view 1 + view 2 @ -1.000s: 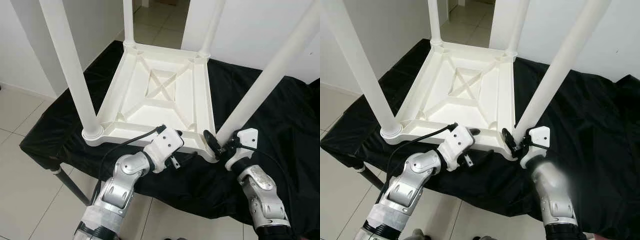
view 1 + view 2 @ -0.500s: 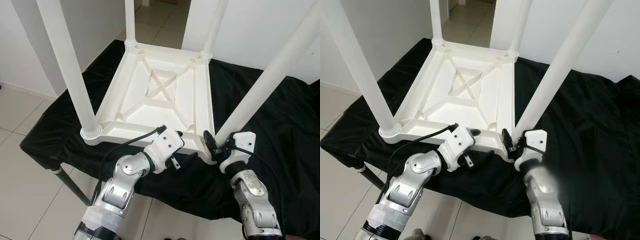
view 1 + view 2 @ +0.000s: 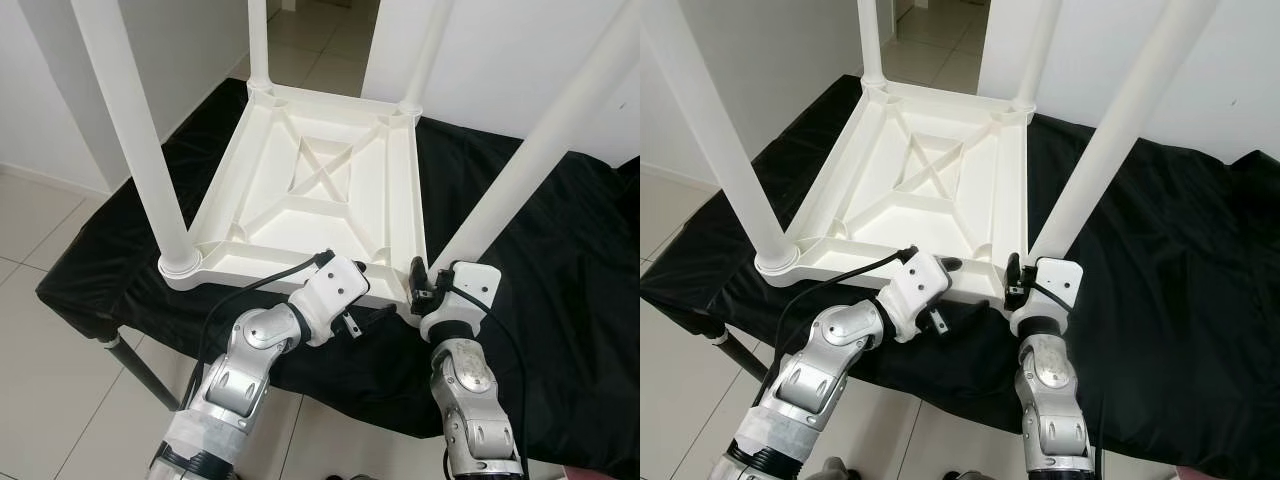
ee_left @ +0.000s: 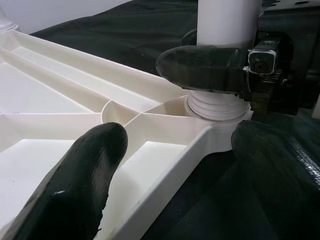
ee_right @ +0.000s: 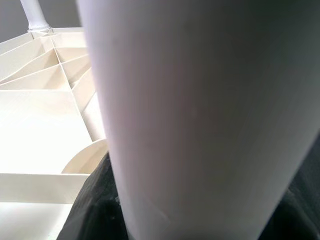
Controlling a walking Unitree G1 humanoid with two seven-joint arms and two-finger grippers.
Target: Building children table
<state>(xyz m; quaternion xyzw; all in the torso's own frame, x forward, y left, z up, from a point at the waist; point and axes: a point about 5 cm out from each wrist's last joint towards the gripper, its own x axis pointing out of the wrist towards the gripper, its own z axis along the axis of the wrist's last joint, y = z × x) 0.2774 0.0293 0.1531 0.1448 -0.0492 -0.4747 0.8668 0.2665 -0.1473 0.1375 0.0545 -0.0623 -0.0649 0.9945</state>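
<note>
A white plastic children table [image 3: 320, 175] lies upside down on a black cloth, its four legs pointing up. My right gripper [image 3: 432, 280] is shut on the near right leg [image 3: 520, 170] just above its threaded base; in the left wrist view one of its black fingers [image 4: 205, 67] wraps the leg [image 4: 227, 20]. The right wrist view has that leg [image 5: 200, 115] pressed close. My left gripper [image 3: 375, 290] is open at the near rim, one finger inside the rim and one outside it [image 4: 175, 165].
The black cloth [image 3: 560, 260] covers a low stand with a metal leg [image 3: 140, 365] at the near left. The near left table leg [image 3: 130, 130] rises close to my left arm. White walls and a doorway lie behind, with tiled floor around.
My right forearm has swung inward to the left and now stands almost straight under the leg, with the gripper still at the leg's base. The left arm has not moved.
</note>
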